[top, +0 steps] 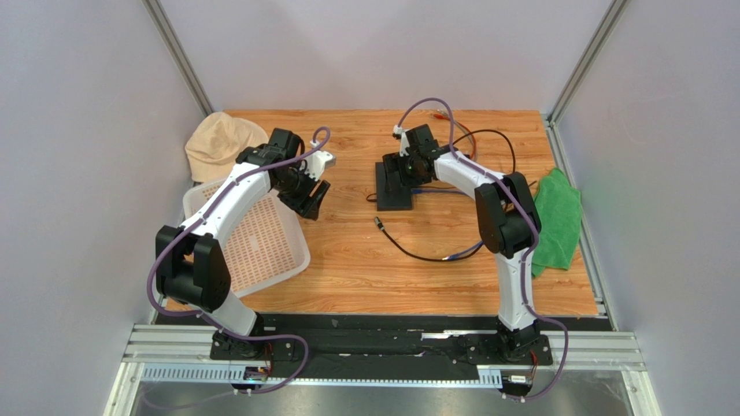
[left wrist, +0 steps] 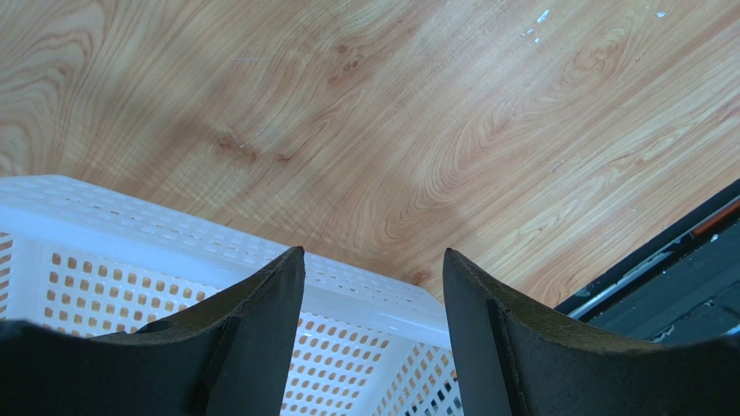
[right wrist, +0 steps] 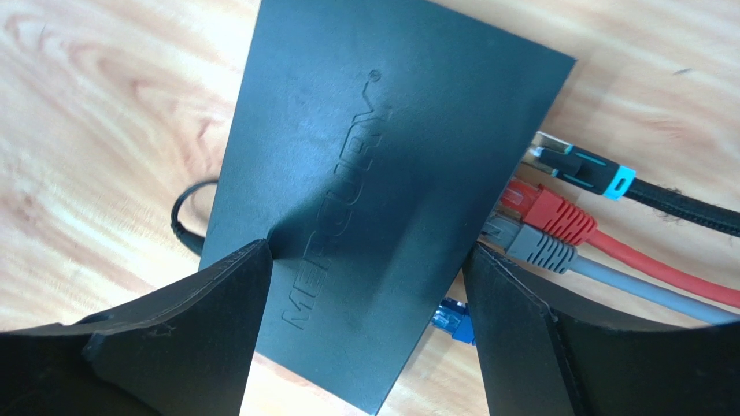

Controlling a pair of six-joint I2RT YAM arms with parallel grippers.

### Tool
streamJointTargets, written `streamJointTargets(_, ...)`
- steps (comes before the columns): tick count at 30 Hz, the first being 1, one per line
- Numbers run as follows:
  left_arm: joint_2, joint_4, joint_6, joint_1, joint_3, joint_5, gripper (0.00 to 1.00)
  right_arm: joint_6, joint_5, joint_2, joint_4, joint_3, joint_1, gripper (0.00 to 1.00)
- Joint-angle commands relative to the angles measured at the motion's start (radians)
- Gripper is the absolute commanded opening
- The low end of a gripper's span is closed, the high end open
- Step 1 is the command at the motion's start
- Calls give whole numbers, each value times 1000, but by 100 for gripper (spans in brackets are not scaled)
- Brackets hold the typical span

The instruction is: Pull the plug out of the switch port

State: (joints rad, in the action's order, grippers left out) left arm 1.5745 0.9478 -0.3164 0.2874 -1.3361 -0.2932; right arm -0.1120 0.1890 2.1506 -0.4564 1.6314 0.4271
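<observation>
**Small blue plug (right wrist: 452, 321) seated in the port of the flat black rectangular switch box (right wrist: 373, 147), not yet pulled**

The plug sits toward the near end of the box's long edge, lowest of four in a row. Beside it are a grey plug (right wrist: 538, 247), a red plug (right wrist: 547, 212) and a black plug with a cyan band (right wrist: 582, 169). The port itself is hidden by the plug body. Only a short blue stub shows, tucked between the box edge and the right finger (right wrist: 564, 347).

The right pincer (right wrist: 366, 260) is spread wide and holds nothing. Its left finger is over the box's top face and its right finger at the long edge with the plugs, probably to pin or steady the box on the wooden table (right wrist: 104, 130).

The left pincer (left wrist: 373, 260) is also wide and empty. It hangs over the rim of the white perforated plastic basket (left wrist: 130, 225), well apart from the box, so it looks like the free hand for the pull.

Neighbouring plugs crowd the blue one, so a wrong grab is a risk.
</observation>
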Motion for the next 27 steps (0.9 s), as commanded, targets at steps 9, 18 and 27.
streamJointTargets(9, -22, -32, 42, 6, 26, -152, 68, 54, -13, -89, -50, -120, 119, 82)
streamJointTargets(18, -39, 222, -220, 7, 83, -209, 60, 140, -8, -181, -160, -22, 98, 97)
streamJointTargets(27, -204, 293, -492, -86, 253, 63, 60, 117, -11, -270, -199, -38, 81, 100)
